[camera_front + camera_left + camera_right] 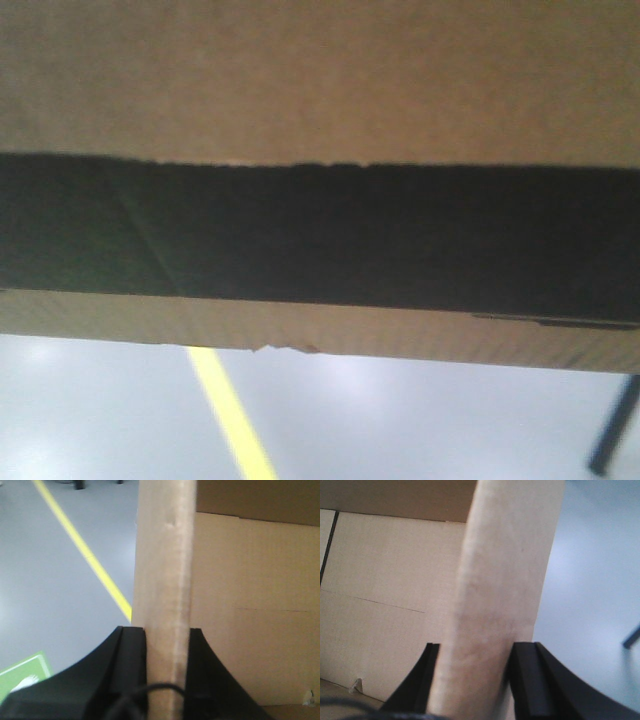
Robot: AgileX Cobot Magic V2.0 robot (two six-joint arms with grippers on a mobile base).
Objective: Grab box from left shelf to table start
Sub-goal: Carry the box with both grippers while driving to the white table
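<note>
The brown cardboard box (320, 80) fills the upper part of the front view, a wide black printed band across its face. It hangs above the grey floor. In the left wrist view my left gripper (167, 630) is shut on the box's left wall (162, 570), one black finger (131, 650) outside and the other inside the box (250, 605). My right gripper (477, 645) is shut on the right wall (505, 570) of the box (385, 580) in the same way. A green marker with a white border (22, 677) shows at lower left; the grey floor around it can be made out. The left shelf is out of view.
Grey floor (420, 420) lies below the box, crossed by a yellow line (230, 410) that also runs past the left wall (80, 545). A dark slanted leg (615, 430) stands at the lower right, seen also from the right wrist (632, 637).
</note>
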